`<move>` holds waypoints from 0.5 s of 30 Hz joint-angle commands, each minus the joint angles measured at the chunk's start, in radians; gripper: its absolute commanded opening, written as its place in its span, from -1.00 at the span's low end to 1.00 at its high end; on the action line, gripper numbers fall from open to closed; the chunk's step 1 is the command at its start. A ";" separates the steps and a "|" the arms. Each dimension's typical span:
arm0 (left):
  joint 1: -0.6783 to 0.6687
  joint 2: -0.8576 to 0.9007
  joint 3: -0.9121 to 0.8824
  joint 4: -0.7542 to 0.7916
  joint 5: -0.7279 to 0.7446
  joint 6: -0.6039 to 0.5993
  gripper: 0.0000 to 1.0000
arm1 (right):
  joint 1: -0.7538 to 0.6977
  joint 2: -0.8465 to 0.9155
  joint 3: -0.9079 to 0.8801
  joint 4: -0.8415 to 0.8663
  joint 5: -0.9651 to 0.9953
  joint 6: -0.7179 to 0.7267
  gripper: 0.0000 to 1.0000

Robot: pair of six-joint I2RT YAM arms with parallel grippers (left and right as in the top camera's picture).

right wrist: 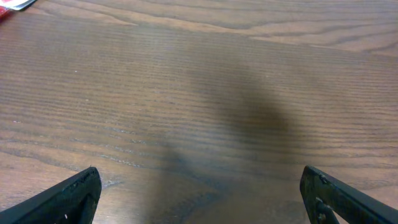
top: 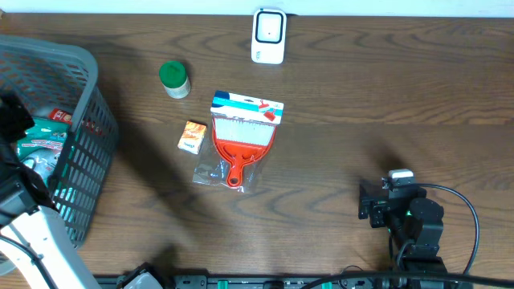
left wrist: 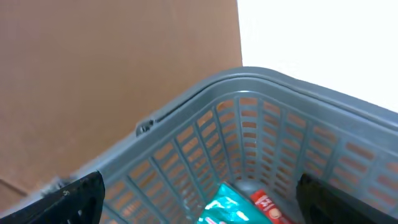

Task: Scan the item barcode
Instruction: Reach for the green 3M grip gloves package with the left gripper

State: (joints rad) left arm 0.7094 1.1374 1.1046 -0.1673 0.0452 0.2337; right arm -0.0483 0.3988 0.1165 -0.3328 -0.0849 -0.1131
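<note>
At the middle of the brown wooden table (top: 418, 96) lie three items: one packaged red plastic dustpan (top: 241, 143), one small orange carton (top: 191, 137), one green-lidded jar (top: 173, 79); one white scanner (top: 268, 36) sits far. Your left gripper (left wrist: 199, 202), over the grey plastic basket (top: 90, 136), and right gripper (right wrist: 199, 196) gape wide, empty.

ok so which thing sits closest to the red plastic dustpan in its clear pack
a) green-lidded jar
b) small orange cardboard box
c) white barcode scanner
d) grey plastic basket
b: in the overhead view the small orange cardboard box lies right beside the red plastic dustpan, while the green-lidded jar, the white barcode scanner and the grey plastic basket are all clearly farther off.
</note>
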 commanded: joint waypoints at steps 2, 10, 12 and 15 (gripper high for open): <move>0.034 0.051 -0.007 -0.021 -0.022 -0.127 0.96 | -0.003 -0.001 -0.002 0.001 0.008 0.000 0.98; 0.053 0.156 -0.007 -0.284 -0.031 -0.124 0.96 | -0.003 -0.001 -0.002 0.000 0.008 0.000 0.98; 0.053 0.174 -0.007 -0.331 -0.031 -0.123 0.96 | -0.003 -0.001 -0.002 0.001 0.009 0.000 0.98; 0.053 0.178 -0.007 -0.379 -0.031 -0.097 0.96 | -0.003 -0.001 -0.002 0.002 0.009 0.000 0.99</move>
State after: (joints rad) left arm 0.7593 1.3212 1.1007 -0.5278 0.0231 0.1276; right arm -0.0483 0.3988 0.1162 -0.3325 -0.0807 -0.1131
